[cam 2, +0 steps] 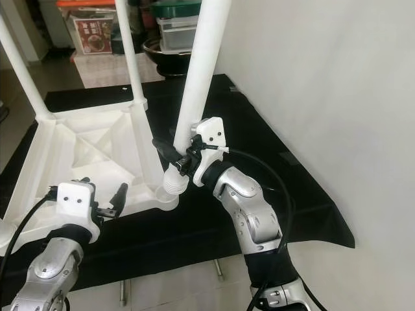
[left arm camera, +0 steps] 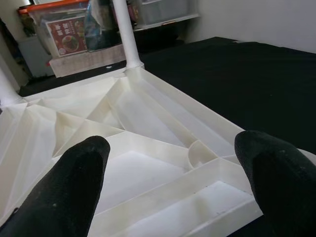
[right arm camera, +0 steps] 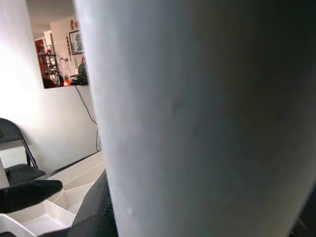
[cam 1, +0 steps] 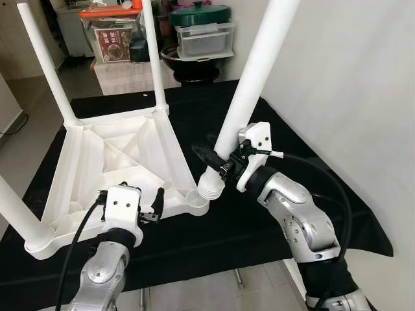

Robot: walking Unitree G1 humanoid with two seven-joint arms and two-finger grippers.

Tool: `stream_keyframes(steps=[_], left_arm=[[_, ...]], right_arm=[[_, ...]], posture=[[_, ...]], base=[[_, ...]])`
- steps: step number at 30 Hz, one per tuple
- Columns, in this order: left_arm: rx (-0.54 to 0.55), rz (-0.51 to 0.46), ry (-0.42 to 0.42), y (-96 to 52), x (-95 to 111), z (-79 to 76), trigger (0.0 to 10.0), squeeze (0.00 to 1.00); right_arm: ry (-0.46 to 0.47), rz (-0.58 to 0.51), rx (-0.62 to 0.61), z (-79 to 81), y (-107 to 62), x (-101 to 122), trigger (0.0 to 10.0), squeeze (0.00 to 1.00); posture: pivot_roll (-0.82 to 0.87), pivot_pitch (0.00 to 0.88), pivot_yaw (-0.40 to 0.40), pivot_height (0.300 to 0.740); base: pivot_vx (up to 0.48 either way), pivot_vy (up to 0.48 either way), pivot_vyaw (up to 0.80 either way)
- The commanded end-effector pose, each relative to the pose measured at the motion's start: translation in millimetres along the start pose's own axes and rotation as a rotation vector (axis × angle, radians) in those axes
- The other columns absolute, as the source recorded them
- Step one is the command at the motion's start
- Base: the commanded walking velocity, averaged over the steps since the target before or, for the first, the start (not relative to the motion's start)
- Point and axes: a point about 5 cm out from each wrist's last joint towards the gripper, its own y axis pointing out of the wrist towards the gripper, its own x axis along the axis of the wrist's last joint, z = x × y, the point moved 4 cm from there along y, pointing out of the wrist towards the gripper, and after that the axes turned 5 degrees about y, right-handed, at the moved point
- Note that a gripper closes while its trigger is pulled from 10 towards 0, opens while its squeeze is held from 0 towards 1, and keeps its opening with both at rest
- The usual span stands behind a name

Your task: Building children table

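A white plastic children's table (cam 1: 123, 149) lies upside down on a black cloth (cam 1: 285, 149). Three white legs stand up from its corners: one at the back left (cam 1: 45, 58), one at the back (cam 1: 153, 58), one at the near left (cam 1: 16, 210). My right gripper (cam 1: 217, 161) is shut on a fourth white leg (cam 1: 259, 58), which leans to the right. Its ribbed lower end (cam 1: 209, 186) sits just beside the near right corner socket (cam 1: 194, 195). My left gripper (left arm camera: 182, 173) is open, its fingers (left arm camera: 74, 177) spread wide over the table's near rim (left arm camera: 217, 197).
At the back stand a clear storage box with an orange lid (cam 1: 110, 29), a grey bin (cam 1: 204, 35) and a black pot (cam 1: 191, 65). A white wall (cam 1: 350, 78) runs close on the right. The cloth's front edge drops to tiled floor (cam 1: 214, 285).
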Motion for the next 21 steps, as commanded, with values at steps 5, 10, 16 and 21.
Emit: stream_keyframes(steps=[5, 10, 16, 21], left_arm=[[0.014, -0.005, -0.007, -2.0, 1.9, 5.1, 10.0, 0.0], [0.029, -0.023, -0.017, -1.4, 6.1, 7.9, 10.0, 0.0], [0.027, -0.043, -0.017, -0.8, 10.7, 7.4, 10.0, 0.0], [0.024, -0.051, -0.019, -0.6, 12.9, 7.0, 10.0, 0.0]], right_arm=[[-0.023, -0.007, 0.018, 5.0, 0.1, 2.1, 10.0, 0.0], [-0.016, -0.009, 0.026, 5.6, 0.3, 2.4, 10.0, 0.0], [-0.036, -0.012, 0.043, 7.4, -0.2, 3.8, 10.0, 0.0], [-0.004, -0.059, 0.085, 12.8, -2.5, 8.5, 10.0, 0.0]], posture=[[-0.08, 0.011, 0.028, 0.74], [-0.08, 0.011, 0.028, 0.74], [-0.09, 0.011, 0.027, 0.74], [-0.08, 0.012, 0.025, 0.74]], base=[[0.0, 0.0, 0.0], [0.0, 0.0, -0.64], [0.095, 0.0, 0.0], [0.318, 0.0, 0.64]])
